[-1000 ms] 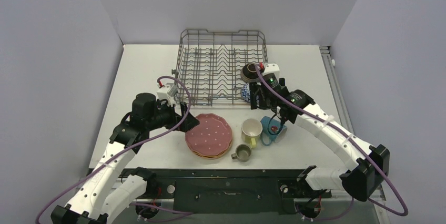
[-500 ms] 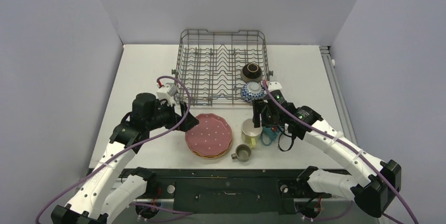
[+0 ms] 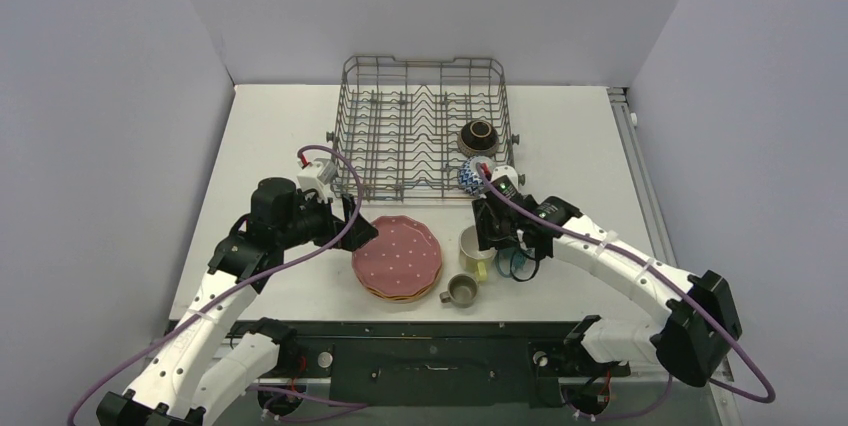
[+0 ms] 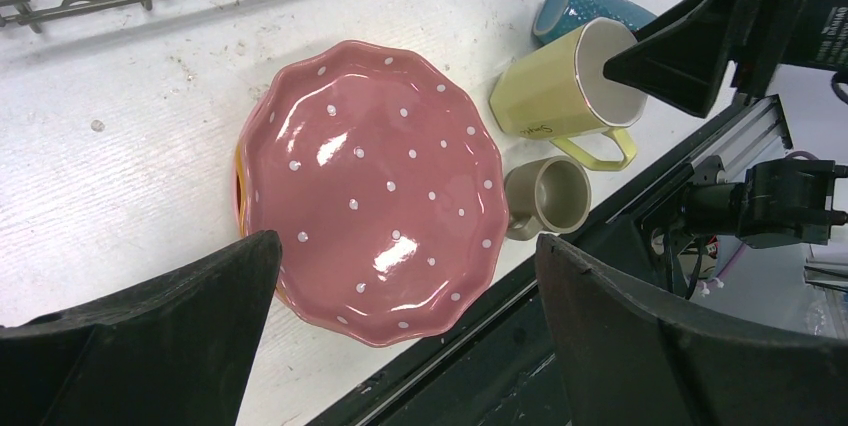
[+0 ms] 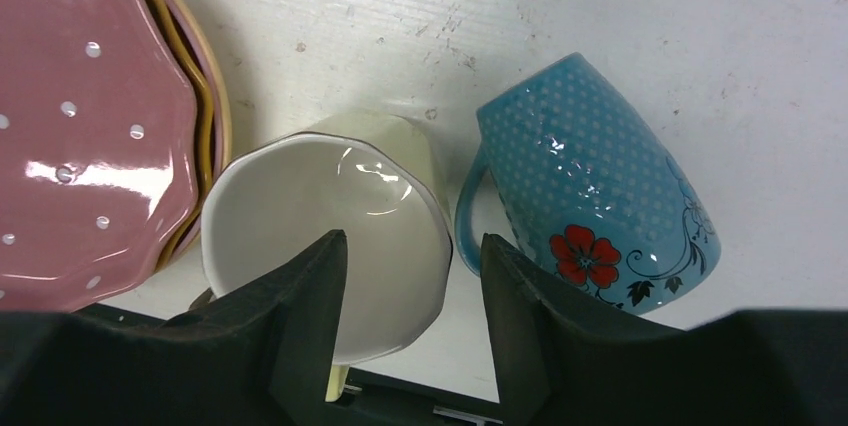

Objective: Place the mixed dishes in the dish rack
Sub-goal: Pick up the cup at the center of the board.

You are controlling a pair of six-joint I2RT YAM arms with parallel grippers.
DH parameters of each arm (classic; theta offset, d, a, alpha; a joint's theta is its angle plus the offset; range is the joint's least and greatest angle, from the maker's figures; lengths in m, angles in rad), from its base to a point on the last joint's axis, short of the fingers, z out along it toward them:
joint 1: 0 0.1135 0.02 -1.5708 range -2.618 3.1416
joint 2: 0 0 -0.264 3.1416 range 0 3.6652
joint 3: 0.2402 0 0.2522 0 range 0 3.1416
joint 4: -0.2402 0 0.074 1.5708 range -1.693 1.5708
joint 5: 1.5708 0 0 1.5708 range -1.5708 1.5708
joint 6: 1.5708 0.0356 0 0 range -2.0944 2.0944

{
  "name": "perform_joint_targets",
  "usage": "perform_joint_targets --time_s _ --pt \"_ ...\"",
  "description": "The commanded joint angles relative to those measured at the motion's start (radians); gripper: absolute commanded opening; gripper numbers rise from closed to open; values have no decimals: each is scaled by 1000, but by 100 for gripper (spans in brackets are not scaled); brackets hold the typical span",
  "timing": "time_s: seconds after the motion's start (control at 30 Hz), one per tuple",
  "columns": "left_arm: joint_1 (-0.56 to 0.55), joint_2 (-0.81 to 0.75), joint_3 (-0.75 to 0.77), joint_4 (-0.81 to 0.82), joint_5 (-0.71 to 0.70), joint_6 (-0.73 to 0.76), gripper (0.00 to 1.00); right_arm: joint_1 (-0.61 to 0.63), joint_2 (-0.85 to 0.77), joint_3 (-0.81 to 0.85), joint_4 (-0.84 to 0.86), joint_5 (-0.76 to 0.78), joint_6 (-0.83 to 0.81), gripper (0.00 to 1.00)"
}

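1. While the right gripper (image 5: 412,246) hangs over the upright pale yellow ceramic mug (image 5: 320,236), its jaws stand part open and straddle the mug's wall, one finger above the hollow and the other outside it. Contact cannot be confirmed; nothing is gripped.
2. Yellow mug: mouth up, long axis vertical, handle pointing towards the arm bases.
3. Blue dotted mug with a red flower (image 5: 590,186): on its side just right of the yellow mug, handle turned towards it.
4. Small grey-olive mug (image 3: 461,291): upright, just nearward of the yellow mug.
5. Stack of scalloped plates (image 4: 370,191), pink dotted one uppermost: flat, just left of the yellow mug.
6. Left gripper (image 4: 405,246): jaws wide apart, empty, above that stack.
7. Grey wire dish rack (image 3: 420,60): beyond the yellow mug; dark brown bowl (image 3: 478,135) and blue-white bowl (image 3: 467,179) sit in its right side.
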Motion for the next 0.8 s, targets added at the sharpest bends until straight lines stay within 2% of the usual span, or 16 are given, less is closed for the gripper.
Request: perform_joint_targets --time_s 0.0,0.4,0.57,0.67,0.77 --pt "-1 -11 2 15 5 8 96 9 46 13 20 46 -3 47" --pt "-3 -10 -1 14 9 8 96 11 144 31 40 50 -22 33" --pt "-2 -12 1 13 7 8 96 11 169 40 43 52 -26 17" --pt "-1 -12 0 13 6 8 96 11 168 41 38 59 -29 2" --pt "-2 -11 0 13 6 8 96 11 160 49 28 84 -32 0"
